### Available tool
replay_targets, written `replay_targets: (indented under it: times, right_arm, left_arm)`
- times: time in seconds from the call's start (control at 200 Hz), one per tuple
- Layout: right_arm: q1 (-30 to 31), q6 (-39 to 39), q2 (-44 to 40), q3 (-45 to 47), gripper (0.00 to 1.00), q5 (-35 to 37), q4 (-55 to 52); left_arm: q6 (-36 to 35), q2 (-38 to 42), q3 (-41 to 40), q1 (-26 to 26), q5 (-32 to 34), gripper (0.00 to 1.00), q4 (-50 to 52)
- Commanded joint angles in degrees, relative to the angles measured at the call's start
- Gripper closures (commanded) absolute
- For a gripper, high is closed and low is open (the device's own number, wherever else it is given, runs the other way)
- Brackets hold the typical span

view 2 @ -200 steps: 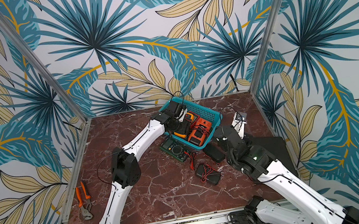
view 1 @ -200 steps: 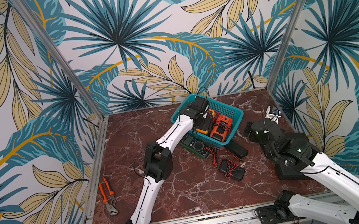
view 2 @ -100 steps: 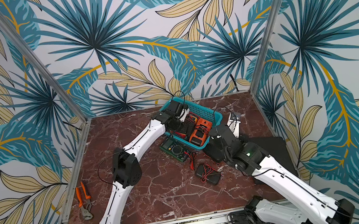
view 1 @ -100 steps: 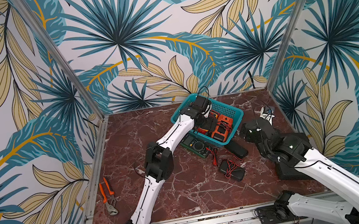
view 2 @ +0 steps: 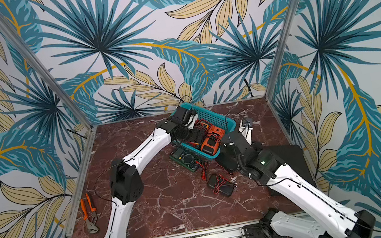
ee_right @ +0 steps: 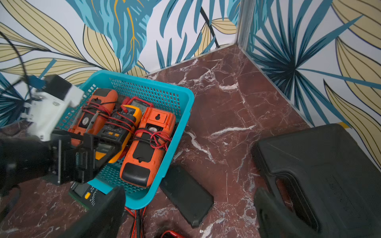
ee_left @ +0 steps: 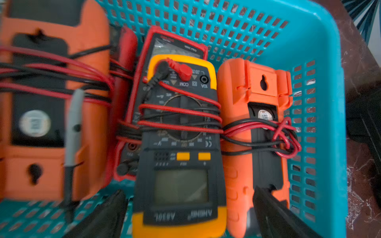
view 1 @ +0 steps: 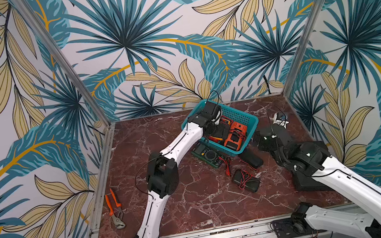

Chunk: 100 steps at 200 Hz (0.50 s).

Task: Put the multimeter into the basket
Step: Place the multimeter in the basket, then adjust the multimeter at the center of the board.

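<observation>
Inside, five multimeters (ee_left: pixel 179 144) in one basket (ee_left: pixel 321 61), left hand (ee_left: pixel 188 193) apart, right hand (ee_right: pixel 189 192) apart

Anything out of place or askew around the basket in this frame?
Yes: a green multimeter lies on the table, partly under the basket's rim, leads trailing. Inside, the yellow multimeter lies stacked on a red-edged one.

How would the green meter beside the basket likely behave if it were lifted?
The green meter looks like a rigid flat box, so it should probably lift without bending. The red and black leads at its end lie loose and would likely dangle or snag. It lies close against the basket, which may get nudged.
</observation>
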State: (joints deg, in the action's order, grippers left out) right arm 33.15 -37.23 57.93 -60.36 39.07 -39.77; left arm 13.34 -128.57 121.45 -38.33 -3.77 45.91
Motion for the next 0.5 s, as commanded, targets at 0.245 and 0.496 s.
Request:
replay_targets:
  times: [0.245, 0.496]
  right_arm:
    - [2.7, 8.1, 8.7, -2.2, 0.06, -18.8, 2.4]
    - [12.5, 11.8, 22.7, -10.4, 0.06, -19.5, 0.7]
  left_arm:
    - [10.9, 25.0, -29.8, 2.3, 14.8, 0.0, -17.3]
    - [23.1, 42.0, -54.1, 8.6, 22.1, 0.0, -23.7]
